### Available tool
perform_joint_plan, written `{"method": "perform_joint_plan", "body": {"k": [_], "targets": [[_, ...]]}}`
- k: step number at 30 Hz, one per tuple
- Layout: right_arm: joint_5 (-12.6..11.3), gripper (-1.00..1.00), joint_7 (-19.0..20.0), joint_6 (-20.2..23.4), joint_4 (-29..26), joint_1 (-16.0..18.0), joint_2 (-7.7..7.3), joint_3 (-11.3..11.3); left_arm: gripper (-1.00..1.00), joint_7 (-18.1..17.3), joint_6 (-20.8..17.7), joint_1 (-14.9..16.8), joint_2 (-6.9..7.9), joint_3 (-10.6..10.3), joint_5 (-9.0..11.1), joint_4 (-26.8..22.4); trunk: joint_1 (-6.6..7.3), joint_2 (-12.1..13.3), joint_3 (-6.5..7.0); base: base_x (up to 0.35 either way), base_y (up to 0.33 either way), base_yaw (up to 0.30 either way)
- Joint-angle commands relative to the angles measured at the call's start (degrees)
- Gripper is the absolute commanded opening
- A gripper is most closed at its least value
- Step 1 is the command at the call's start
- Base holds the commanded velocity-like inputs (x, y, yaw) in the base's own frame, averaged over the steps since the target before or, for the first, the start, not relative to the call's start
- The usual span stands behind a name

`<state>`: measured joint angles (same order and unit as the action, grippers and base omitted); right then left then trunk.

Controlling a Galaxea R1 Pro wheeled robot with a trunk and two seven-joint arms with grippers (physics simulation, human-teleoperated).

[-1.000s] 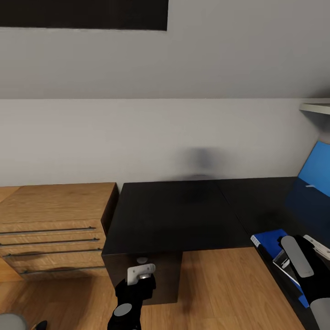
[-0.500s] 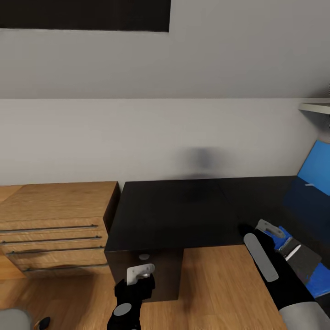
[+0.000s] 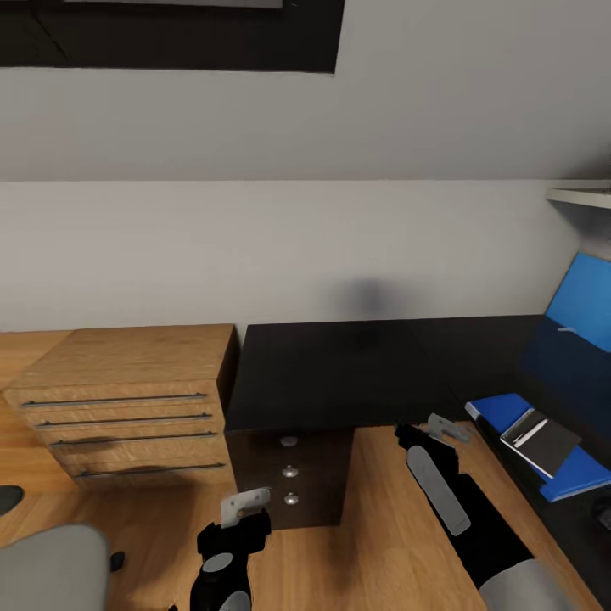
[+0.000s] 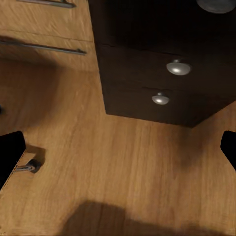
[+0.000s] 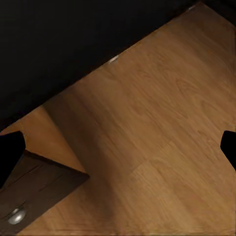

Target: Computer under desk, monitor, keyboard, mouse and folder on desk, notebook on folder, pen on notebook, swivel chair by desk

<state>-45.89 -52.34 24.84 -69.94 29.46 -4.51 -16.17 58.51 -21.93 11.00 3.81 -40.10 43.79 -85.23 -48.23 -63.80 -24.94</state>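
The desk has a glossy black top and runs off to the right. On its right wing lies the blue folder, with the grey notebook on top of it. A thin white stick, seemingly the pen, lies along the notebook's edge. My right gripper hovers open over the floor, left of the folder and apart from it. My left gripper hangs open in front of the desk's drawer unit. The swivel chair's grey seat shows at the lower left.
A light wooden drawer chest stands against the desk's left side. A blue wall panel leans behind the right wing, under a white shelf. The drawer knobs and a chair castor are near my left gripper.
My right arm has drawn back leftward from the folder, leaving the notebook lying on it. The whole view has shifted, bringing in more of the chest, the drawer unit and the chair.
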Motion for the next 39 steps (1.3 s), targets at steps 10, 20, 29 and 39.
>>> {"method": "perform_joint_plan", "body": {"k": [10, 20, 29, 39], "targets": [[1.2, 1.0, -0.1, -18.3, 15.2, -2.5, 1.55, -26.4, 1.0, 0.1, -0.3, 0.1, -0.56, -3.3, 0.5, 16.4, 0.03, -0.1, -0.06, -0.317, 0.079, 0.0], [3.7, 1.0, 28.9, -51.7, 62.7, -3.2, 5.89, -32.3, 1.0, -18.4, 18.4, 0.1, -1.64, -3.5, 0.5, 47.6, 1.79, 3.2, 1.37, -0.037, 0.001, 0.0], [3.6, 1.0, 30.3, -52.3, 64.3, -3.2, 6.0, -32.1, 1.0, -28.6, 25.6, 0.1, -3.4, -3.5, 0.2, 57.6, 3.76, 6.8, 2.99, 0.0, 0.0, 0.0], [3.9, 1.0, 30.6, -52.4, 64.3, -3.2, 5.85, -31.8, 1.0, -29.2, 25.8, 0.1, -4.31, -3.5, 0.1, 58.3, 5.96, 10.8, 4.78, 0.0, 0.0, 0.0]]}}
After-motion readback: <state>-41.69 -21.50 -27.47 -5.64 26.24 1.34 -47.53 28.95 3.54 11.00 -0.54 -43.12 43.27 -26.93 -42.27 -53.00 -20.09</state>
